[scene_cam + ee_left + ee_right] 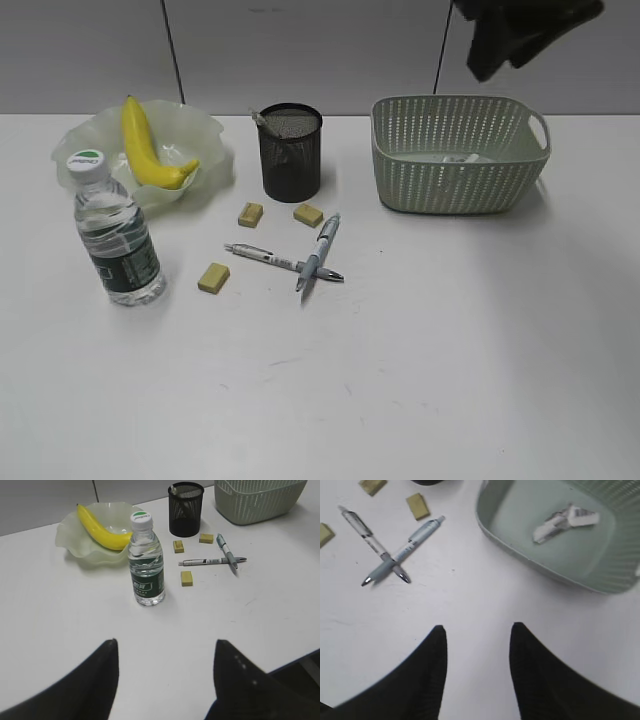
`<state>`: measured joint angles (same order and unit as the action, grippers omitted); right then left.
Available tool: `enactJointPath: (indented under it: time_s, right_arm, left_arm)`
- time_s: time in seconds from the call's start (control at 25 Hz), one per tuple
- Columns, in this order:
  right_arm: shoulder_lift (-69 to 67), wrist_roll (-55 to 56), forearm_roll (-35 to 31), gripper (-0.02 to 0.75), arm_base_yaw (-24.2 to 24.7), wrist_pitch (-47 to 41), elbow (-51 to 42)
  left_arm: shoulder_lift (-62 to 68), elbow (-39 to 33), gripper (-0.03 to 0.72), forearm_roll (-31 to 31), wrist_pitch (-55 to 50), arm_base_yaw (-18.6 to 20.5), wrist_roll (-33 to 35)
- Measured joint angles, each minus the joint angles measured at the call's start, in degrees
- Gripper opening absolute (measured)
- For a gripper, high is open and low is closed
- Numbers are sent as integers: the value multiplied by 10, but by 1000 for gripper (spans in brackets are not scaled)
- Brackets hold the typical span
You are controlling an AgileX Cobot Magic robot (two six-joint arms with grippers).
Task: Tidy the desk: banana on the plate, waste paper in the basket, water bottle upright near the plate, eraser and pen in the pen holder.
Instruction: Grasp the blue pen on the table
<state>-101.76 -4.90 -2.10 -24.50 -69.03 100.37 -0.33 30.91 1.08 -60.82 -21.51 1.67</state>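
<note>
Pens [390, 555] lay crossed left of the right hand [477, 645], both hands parted, empty, judged ready for pickup

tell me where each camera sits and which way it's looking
Exterior view: in front of the desk, slanting down toward the back wall; only the right arm's dark gripper shows, top right.
Left wrist view: on the left arm, low over the near edge, facing the water bottle and plate; open fingers frame the bottom.
Right wrist view: on the right arm, looking down beside the basket; open fingers show.
All three share the crossed pens.
</note>
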Motion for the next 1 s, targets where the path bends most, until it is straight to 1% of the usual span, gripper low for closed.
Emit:
enactJointPath:
  time_s: [0.08, 0.28, 0.44, 0.64, 1.0]
  right_arm:
    - [45, 4, 9, 337, 0, 0, -34]
    - [178, 10, 12, 337, 0, 0, -162]
    - [302, 25, 13, 337, 0, -2, -280]
    - [452, 28, 14, 334, 0, -4, -406]
    - [743, 28, 15, 333, 0, 2, -605]
  left_arm:
    - [0, 0, 448, 0, 0, 0, 0]
    - [0, 0, 448, 0, 0, 0, 0]
    - [0, 0, 448, 0, 0, 0, 0]
    - [0, 0, 445, 0, 0, 0, 0]
    - [0, 0, 445, 0, 0, 0, 0]
